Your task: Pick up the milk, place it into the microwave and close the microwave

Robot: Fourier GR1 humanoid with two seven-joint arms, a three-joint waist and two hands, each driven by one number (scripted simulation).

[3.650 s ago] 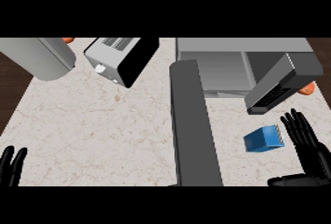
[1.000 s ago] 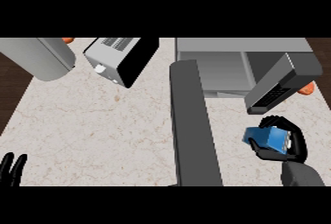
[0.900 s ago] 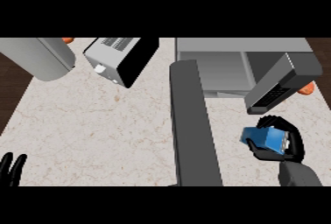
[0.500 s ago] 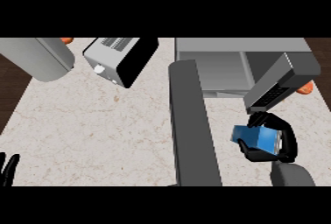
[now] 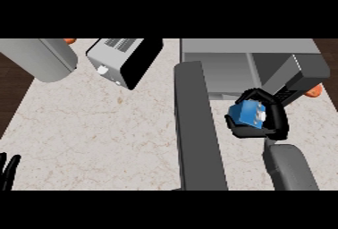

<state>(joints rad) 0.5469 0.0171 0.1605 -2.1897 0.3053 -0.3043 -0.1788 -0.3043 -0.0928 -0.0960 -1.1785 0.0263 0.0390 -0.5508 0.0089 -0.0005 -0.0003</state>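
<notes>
Counter (image 5: 86,129): pale marbled top, seen from above, with dark wood floor (image 5: 8,103) showing past its left edge.

Far left, at the back: a large grey cylinder (image 5: 36,58), lying partly over the counter's corner.

Beside it: a silver and black toaster (image 5: 122,60), set at a slant.

Right half, at the back: microwave (image 5: 218,71), grey, its cavity open to view. Microwave door (image 5: 198,134): a long dark grey slab, swung wide open and running from the cavity's left side towards the near edge.

Right of the cavity: a tilted dark grey box (image 5: 300,74), with a small orange object (image 5: 315,91) at its lower corner.

Milk (image 5: 247,114): small blue carton with a white patch, just in front of the cavity's mouth, between the door and the dark box, not inside.

Right hand (image 5: 277,123): black, fingers and thumb curled round the milk, wrapping it from the right and below; grey forearm (image 5: 290,165) comes up from the lower edge.

Left hand (image 5: 8,167): at the lower left edge, fingers straight and pointing up, holding nothing.
</notes>
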